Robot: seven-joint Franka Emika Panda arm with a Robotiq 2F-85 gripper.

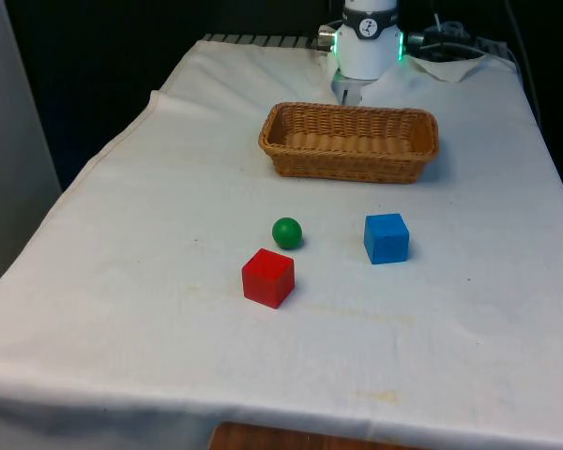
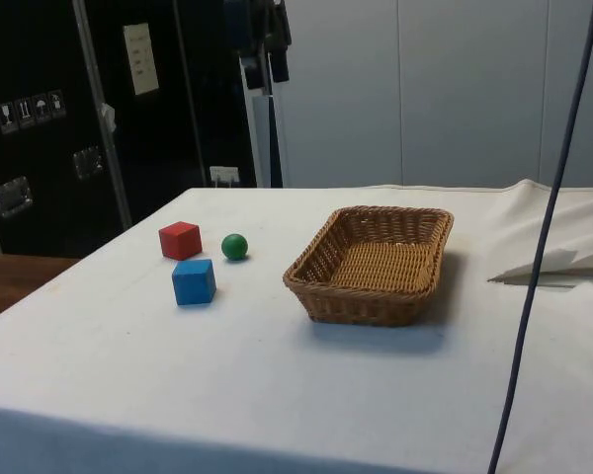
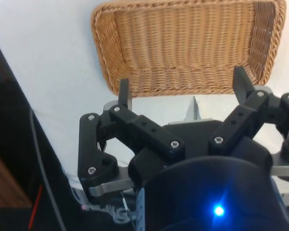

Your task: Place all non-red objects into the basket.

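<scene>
The gripper (image 3: 183,89) hung with its fingers (image 3: 124,94) spread wide apart and nothing between them. Directly under it lay the wicker basket (image 3: 183,48), with nothing inside. Beyond the basket, well away from the gripper, the green ball (image 1: 286,232) sat just beside the red cube (image 1: 267,277), with the blue cube (image 1: 386,237) near them, all apart on the white cloth (image 1: 122,281).

A white cloth (image 1: 150,309) covers the worktop (image 2: 109,336), lying below and ahead of the pincer, with rumpled folds (image 2: 558,265) at the end nearest it; a dark cable (image 2: 544,247) hangs across the side view
</scene>
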